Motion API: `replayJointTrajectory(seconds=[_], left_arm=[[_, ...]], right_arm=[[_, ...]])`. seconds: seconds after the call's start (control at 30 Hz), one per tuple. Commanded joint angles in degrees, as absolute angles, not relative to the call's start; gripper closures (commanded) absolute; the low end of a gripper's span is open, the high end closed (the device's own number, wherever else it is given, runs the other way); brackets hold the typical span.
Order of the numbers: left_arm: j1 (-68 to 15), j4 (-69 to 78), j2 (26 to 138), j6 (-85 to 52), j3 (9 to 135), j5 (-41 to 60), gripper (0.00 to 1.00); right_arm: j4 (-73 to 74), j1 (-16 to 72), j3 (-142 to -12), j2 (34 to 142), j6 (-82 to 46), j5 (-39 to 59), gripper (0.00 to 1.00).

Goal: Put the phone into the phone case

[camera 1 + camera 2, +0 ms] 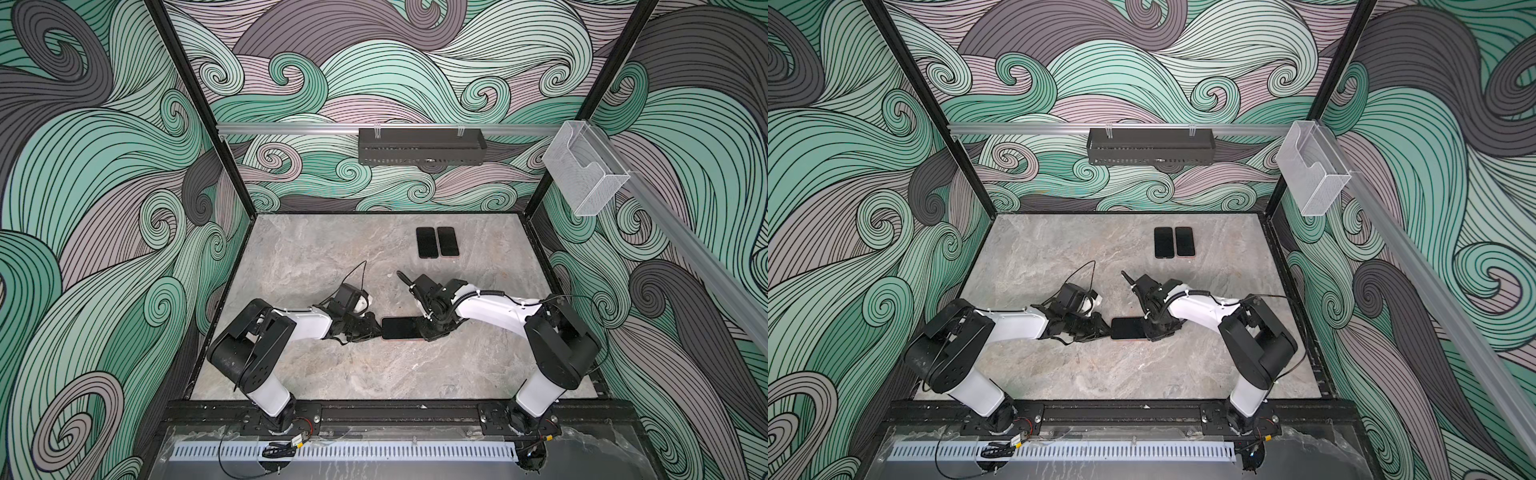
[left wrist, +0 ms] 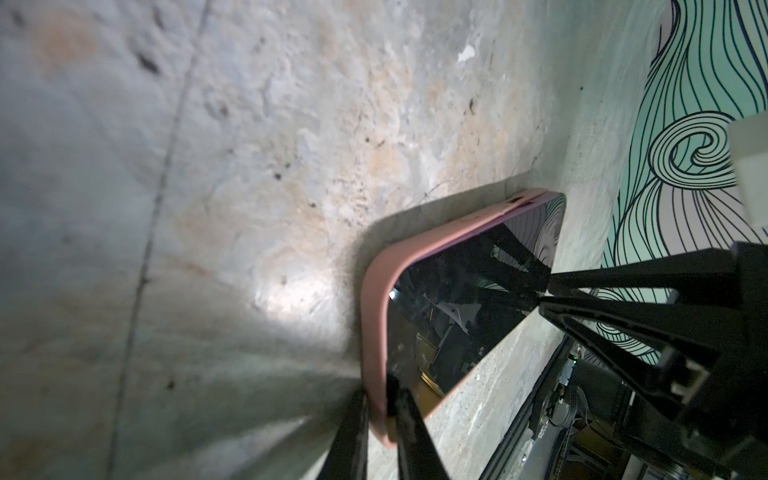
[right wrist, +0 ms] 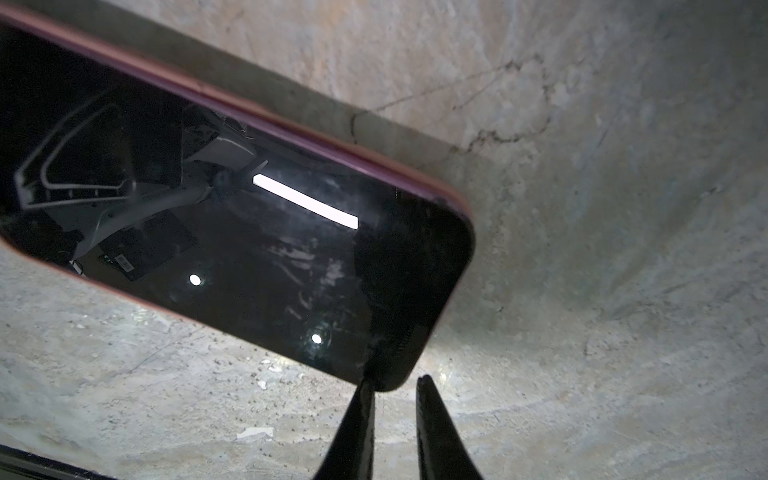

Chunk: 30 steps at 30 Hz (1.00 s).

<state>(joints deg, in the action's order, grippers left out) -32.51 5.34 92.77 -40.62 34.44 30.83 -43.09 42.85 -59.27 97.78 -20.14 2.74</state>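
In both top views the black glass-fronted phone [image 1: 401, 328] lies flat near the table's middle, bridging the gap between the left gripper [image 1: 376, 329] and the right gripper [image 1: 430, 331]. Only the wrist views make plain the soft pink phone case [image 2: 376, 291] wrapped round it. Its rim is pinched between the left gripper's barely parted jaws. The right gripper's jaws stand a slit apart at the phone's corner (one tip touches; whether they pinch it I cannot tell). Bare tabletop flanks both long edges. The grey marbled tabletop [image 1: 332, 257] also bears two dark phones [image 1: 428, 243], side by side toward the back, beneath swirl-patterned walls [image 1: 83, 166].
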Motion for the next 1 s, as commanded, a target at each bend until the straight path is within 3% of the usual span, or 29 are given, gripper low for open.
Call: replayJointTrajectory(seconds=[0.0, 0.97], left_arm=[[-33.22, -0.66, 94.14, -39.9, 33.92, 27.95, 0.83], [-33.22, -1.82, 93.39, -39.42, 34.1, 27.69, 0.83]], right_arm=[[-44.73, 42.98, -57.3, 102.02, -20.57, -1.19, 0.79], [-46.42, 44.42, -56.99, 109.33, -21.92, -4.33, 0.79]])
